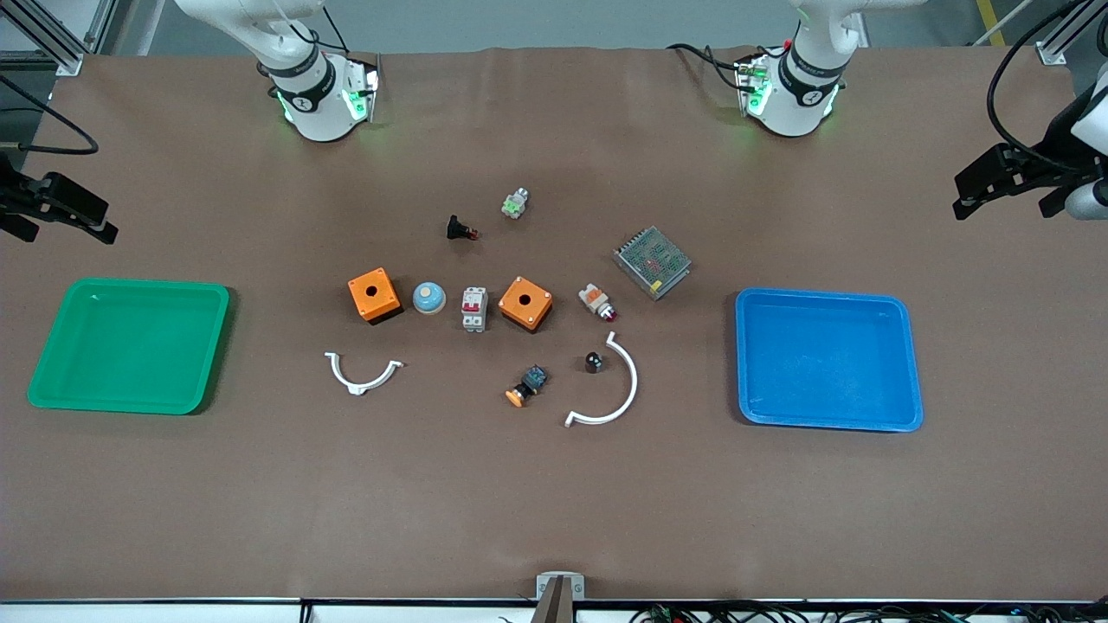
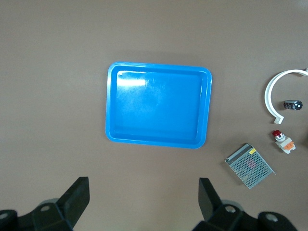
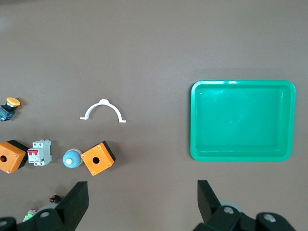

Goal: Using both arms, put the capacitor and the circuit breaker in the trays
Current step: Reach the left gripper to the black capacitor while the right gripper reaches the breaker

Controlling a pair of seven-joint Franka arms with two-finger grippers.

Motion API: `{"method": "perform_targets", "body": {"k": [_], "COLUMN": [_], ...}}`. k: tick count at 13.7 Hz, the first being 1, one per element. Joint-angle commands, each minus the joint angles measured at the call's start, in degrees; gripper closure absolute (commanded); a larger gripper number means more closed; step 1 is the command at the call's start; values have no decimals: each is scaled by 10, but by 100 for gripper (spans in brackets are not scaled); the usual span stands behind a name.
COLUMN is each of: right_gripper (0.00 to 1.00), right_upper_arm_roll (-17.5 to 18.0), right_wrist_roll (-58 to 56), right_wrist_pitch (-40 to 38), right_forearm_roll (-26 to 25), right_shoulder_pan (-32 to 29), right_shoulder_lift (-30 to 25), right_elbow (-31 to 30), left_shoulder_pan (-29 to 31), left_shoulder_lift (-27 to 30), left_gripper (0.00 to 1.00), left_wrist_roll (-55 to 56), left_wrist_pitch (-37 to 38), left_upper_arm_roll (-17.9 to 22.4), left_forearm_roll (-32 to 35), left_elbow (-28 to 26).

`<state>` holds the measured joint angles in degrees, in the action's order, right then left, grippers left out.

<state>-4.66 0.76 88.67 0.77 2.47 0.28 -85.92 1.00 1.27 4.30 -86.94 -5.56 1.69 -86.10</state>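
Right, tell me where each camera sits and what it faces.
Front view: high across the table, facing both arm bases; left gripper and right gripper wait at the table's ends.
Left wrist view: looks down on the blue plastic tray; open fingers show.
Right wrist view: looks down on the green plastic tray; open fingers show.
Shared: white-grey circuit breaker, front and right wrist.

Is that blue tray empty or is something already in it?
Empty: the blue tray shows only bare blue floor in the front and left wrist views.

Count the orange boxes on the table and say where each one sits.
2. One orange box lies beside the blue dome, toward the right arm's end. The other orange box lies beside the circuit breaker, toward the left arm's end. None looks hidden.
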Motion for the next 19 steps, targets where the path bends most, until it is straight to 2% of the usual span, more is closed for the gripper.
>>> {"method": "perform_targets", "body": {"k": [1,5,9,15,19], "right_gripper": [0,0,0,0,0], "right_upper_arm_roll": [8,8,8,7,13], "right_wrist_roll": [-5,-2,-3,-7,-7], "right_wrist_pitch": [-5,-5,-6,-9,-12], "right_forearm_roll": [-8,-8,-8,-9,-6], "right_shoulder_pan": [-10,-10,-10,-11,-2], "right_shoulder_lift": [7,7,7,7,7], "right_elbow": [15,15,15,15,13], "left_shoulder_pan": [5,-8,-72,-170,-241], "left_shoulder_lift": [1,-17,-68,-179,-289], "left_gripper": [0,0,0,0,0], "left_wrist_roll": [-13,-11,15,153,290], "left_wrist_pitch": [8,8,-9,-85,-175], "left_upper_arm_roll": [-4,-7,-14,-16,-13], "left_forearm_roll": [9,7,2,-4,-1], "left_elbow": [3,3,1,4,51]}}
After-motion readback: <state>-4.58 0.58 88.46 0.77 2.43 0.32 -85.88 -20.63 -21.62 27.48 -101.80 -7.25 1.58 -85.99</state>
